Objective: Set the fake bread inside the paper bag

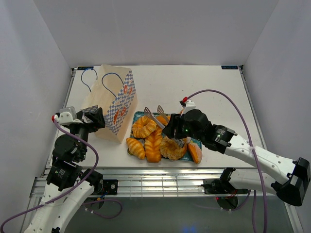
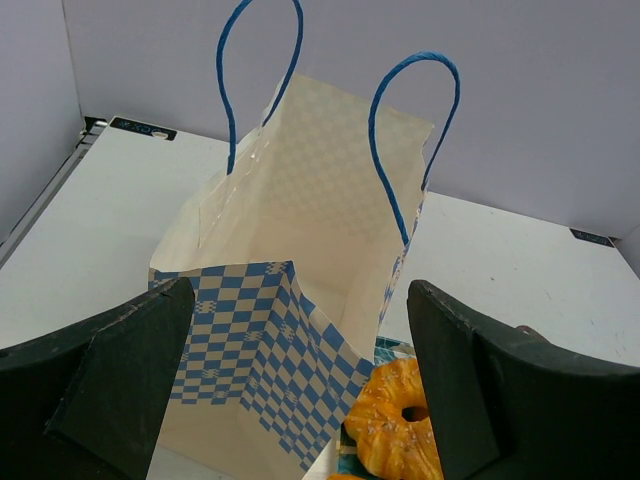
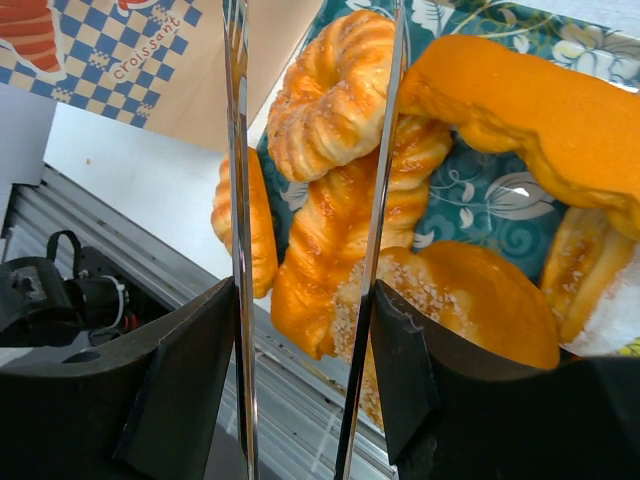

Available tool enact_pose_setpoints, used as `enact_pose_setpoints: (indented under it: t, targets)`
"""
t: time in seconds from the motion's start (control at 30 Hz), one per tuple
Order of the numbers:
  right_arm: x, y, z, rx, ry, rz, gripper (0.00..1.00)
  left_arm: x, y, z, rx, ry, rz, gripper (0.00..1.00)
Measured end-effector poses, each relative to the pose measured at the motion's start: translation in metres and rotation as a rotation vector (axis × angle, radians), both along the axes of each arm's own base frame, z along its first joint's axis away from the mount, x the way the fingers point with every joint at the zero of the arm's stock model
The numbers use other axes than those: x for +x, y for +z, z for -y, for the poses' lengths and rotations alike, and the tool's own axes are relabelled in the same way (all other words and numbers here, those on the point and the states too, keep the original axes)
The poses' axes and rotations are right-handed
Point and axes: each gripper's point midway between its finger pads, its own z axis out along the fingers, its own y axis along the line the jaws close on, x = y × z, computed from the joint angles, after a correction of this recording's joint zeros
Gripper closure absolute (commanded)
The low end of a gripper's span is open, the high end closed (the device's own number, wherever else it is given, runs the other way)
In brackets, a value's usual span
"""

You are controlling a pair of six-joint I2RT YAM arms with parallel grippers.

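Your left gripper (image 2: 300,300) gapes wide before the open mouth of the paper bag (image 2: 330,190); right of that bag, your right gripper (image 3: 305,300) clasps metal tongs (image 3: 237,150) over the fake bread (image 3: 330,110).

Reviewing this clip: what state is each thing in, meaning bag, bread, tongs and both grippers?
paper bag: upright, mouth open, no bread visible inside.
fake bread: heaped on and beside the tray.
tongs: arms apart, above the bread.
left gripper: open, facing the bag.
right gripper: shut on the tongs.

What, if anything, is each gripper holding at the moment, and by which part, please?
The right gripper clasps a pair of shiny metal tongs across both blades, toward their handle end; the left gripper is open and empty.
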Motion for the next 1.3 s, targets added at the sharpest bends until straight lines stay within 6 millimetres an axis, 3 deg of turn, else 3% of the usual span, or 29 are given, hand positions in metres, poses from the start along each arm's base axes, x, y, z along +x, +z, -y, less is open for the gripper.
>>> enact_pose_setpoints:
  t: [0.3, 0.57, 1.07, 1.3]
  targets:
    - [0.008, -0.014, -0.018, 0.023, 0.022, -0.052, 0.41, 0.000, 0.000, 0.000, 0.000, -0.003, 0.000, 0.02]
    - [0.013, -0.035, -0.021, -0.022, 0.012, -0.092, 0.41, 0.000, 0.000, 0.001, -0.001, -0.005, 0.000, 0.02]
    - [0.015, -0.051, -0.027, -0.043, 0.024, -0.132, 0.42, 0.000, 0.000, 0.003, -0.002, -0.015, 0.000, 0.02]
    - [0.014, -0.056, -0.029, -0.050, 0.033, -0.147, 0.53, 0.000, 0.000, 0.003, -0.001, -0.016, -0.001, 0.02]
